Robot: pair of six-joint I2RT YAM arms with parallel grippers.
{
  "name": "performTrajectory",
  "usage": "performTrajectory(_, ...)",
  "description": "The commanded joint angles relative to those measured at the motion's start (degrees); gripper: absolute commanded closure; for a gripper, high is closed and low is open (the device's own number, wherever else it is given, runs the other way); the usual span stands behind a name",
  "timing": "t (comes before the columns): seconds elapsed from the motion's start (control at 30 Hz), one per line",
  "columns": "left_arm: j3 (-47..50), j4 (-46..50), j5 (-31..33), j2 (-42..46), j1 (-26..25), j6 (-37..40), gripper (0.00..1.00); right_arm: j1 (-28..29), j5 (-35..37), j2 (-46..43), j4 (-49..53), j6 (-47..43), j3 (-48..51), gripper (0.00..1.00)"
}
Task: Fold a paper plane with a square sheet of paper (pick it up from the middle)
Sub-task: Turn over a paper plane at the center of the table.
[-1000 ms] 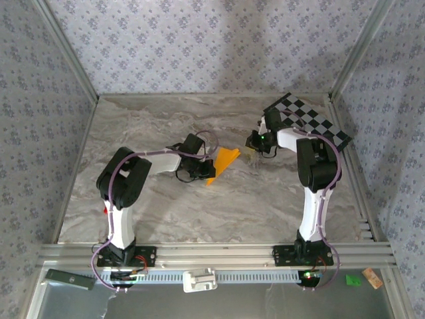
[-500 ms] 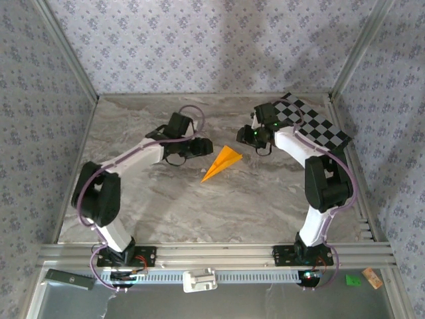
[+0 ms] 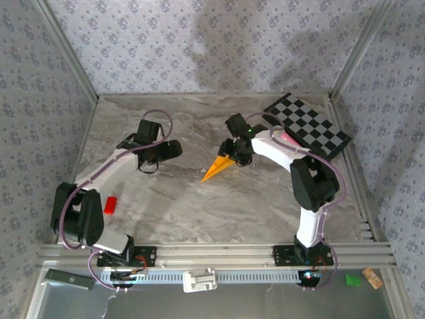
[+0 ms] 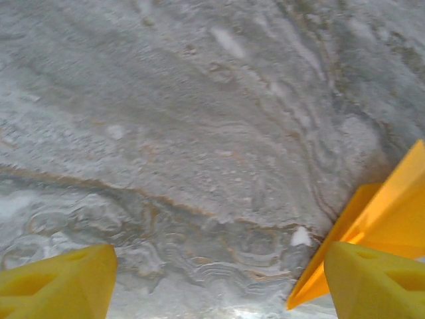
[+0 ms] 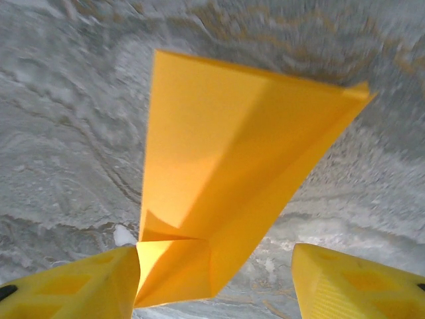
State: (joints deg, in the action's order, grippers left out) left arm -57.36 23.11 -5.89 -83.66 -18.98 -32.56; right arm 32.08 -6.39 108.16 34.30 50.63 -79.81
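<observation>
- The right claw (image 5: 216, 258) is spread. Its two blocky yellow plastic fingers (image 5: 80, 282) sit wide apart at the bottom corners of the right wrist view and pinch nothing.
- Between them lies the paper plane (image 5: 226, 166), smooth orange-yellow paper folded into a narrow dart with a crisp centre crease and a small folded flap at its near end.
- The flap end lies right at the finger on the left of that view, touching it or just beside it; which of the two cannot be told. The other finger is clear of the paper, with bare surface between.
- From above, the right claw (image 3: 234, 154) hangs over the wide end of the paper plane (image 3: 218, 167), which lies flat near the middle of the tabletop with its point aimed near-left.
- The left claw (image 4: 220, 266) is also spread wide. Its yellow fingers (image 4: 60, 279) have only bare surface between them and hold nothing.
- In the left wrist view the pointed end of the paper plane (image 4: 378, 219) reaches in from the right edge, beside the right-hand finger.
- From above, the left claw (image 3: 174, 149) sits left of the paper plane and apart from it.
- The tabletop (image 3: 199, 206) is grey and marbled, with pale and brownish veins.
- A flat black-and-white checkered board (image 3: 307, 124) lies at the far right corner.
- A small red block (image 3: 110, 205) sits near the left edge.
</observation>
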Motion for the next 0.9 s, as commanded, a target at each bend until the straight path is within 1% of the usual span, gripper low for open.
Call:
performTrajectory(0.0, 1.7, -1.6, 1.3, 2.5, 1.0, -0.7, 0.16, 1.0, 0.2, 2.1, 1.7, 7.4, -0.8, 0.37)
performTrajectory(0.1, 2.8, -1.7, 1.6, 2.8, 1.7, -0.8, 0.14, 1.3, -0.3, 3.4, 1.7, 8.9, -0.9, 0.41)
performTrajectory(0.17, 3.1, -1.7, 1.8, 2.9, 2.0, -0.8, 0.13, 1.3, -0.5, 3.7, 1.5, 9.4, -0.8, 0.46)
performTrajectory(0.43, 3.2, -1.0, 2.7, 2.8, 3.0, -0.9, 0.12, 1.5, -1.4, 4.0, 0.5, 9.5, -1.0, 0.75)
performTrajectory(0.5, 3.4, -0.7, 2.9, 3.2, 3.5, -1.0, 0.12, 1.4, -1.5, 3.6, 0.4, 8.2, -1.4, 0.86)
performTrajectory(0.57, 3.6, -0.4, 3.0, 3.8, 4.3, -1.1, 0.12, 1.7, -2.0, 3.3, -1.6, 5.7, -2.5, 0.92)
performTrajectory(0.63, 4.0, -0.2, 2.7, 4.5, 5.3, -1.4, 0.12, 1.9, -3.5, 3.6, -2.2, 2.1, -4.6, 0.95)
performTrajectory(0.77, 5.3, -0.3, 1.8, 6.1, 8.4, -3.1, 0.12, 2.8, -10.2, 4.6, -4.2, -6.5, -10.3, 0.99)
performTrajectory(0.8, 6.1, -1.2, 0.8, 6.3, 9.6, -4.6, 0.12, 3.1, -12.5, 5.1, -5.1, -8.8, -11.8, 0.99)
performTrajectory(0.87, 8.1, -4.4, -3.5, 6.0, 11.9, -7.0, 0.12, 3.5, -17.0, 6.5, -6.4, -12.0, -14.3, 0.99)
